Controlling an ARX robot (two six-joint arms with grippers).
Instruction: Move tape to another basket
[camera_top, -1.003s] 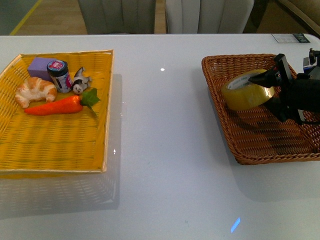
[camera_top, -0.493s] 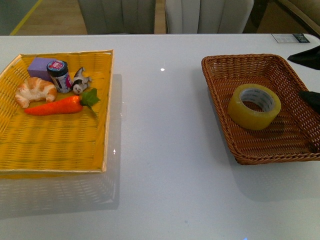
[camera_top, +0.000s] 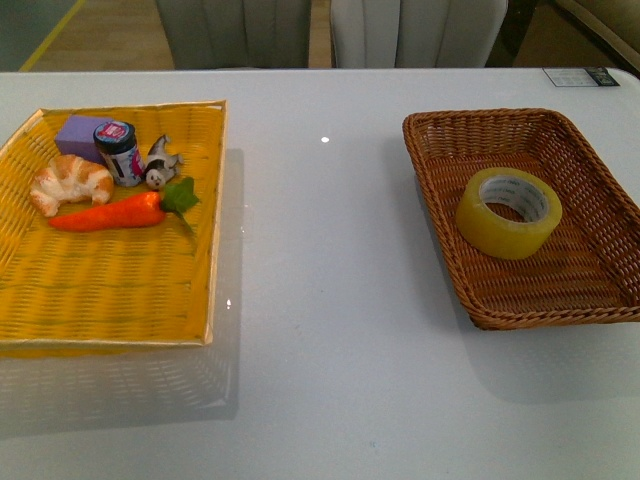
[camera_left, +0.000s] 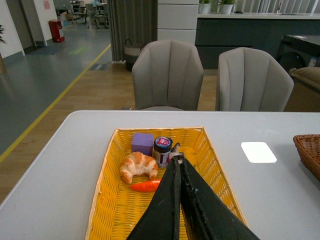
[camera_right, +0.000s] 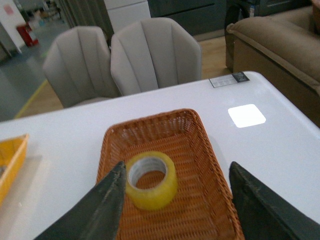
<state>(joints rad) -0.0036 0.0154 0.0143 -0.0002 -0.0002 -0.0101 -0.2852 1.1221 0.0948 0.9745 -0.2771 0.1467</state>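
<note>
Tape (camera_top: 508, 211) lying flat in the brown basket (camera_top: 437, 128), hole up, looks done, so just pull the arm up and away without clipping the rim. Right hand (camera_right: 172, 200) spread wide above the roll, holding nothing, touching nothing. Left hand (camera_left: 178, 165) pinched closed and empty over the yellow basket (camera_left: 107, 170).

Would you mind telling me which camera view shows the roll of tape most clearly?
The front view shows the tape best: the whole roll lies flat in the brown basket, unobstructed. The right wrist view also shows the whole roll, between the fingers of the open right claw. The left wrist view misses it, showing only the basket's edge.
</note>
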